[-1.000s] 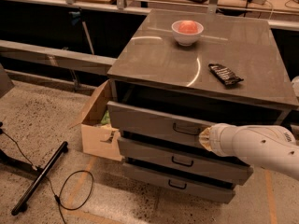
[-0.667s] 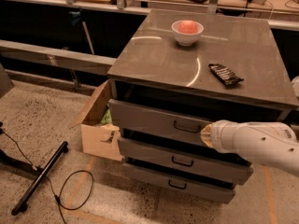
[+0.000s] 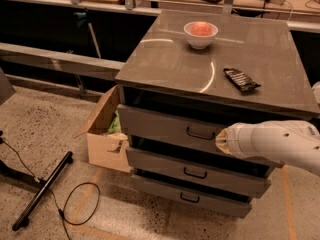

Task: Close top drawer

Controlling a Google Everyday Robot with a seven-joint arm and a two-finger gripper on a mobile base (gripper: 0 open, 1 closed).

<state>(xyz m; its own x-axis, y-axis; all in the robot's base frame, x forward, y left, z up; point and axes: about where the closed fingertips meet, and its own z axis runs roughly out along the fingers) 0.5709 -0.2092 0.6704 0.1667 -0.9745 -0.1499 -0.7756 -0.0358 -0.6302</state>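
The top drawer (image 3: 160,126) is a wide grey drawer in the grey cabinet, with a black bail handle (image 3: 200,133) at its centre. It stands slightly pulled out, with a dark gap above its front. My gripper (image 3: 221,140) is at the end of the white arm that reaches in from the right. It sits against the drawer front, just right of the handle and slightly below it. Its tip is a pale beige lump pressed to the panel.
The cabinet top (image 3: 170,64) carries a white bowl (image 3: 200,34) with something pink inside and a black packet (image 3: 241,79). Two shallower drawers (image 3: 165,166) lie below. An open cardboard box (image 3: 105,144) stands at the cabinet's left. A black bar (image 3: 42,191) and a cable (image 3: 75,209) lie on the floor.
The arm's end has crept a little up and slightly right with the top drawer's front, no closer to the handle. The drawer has moved in a little.
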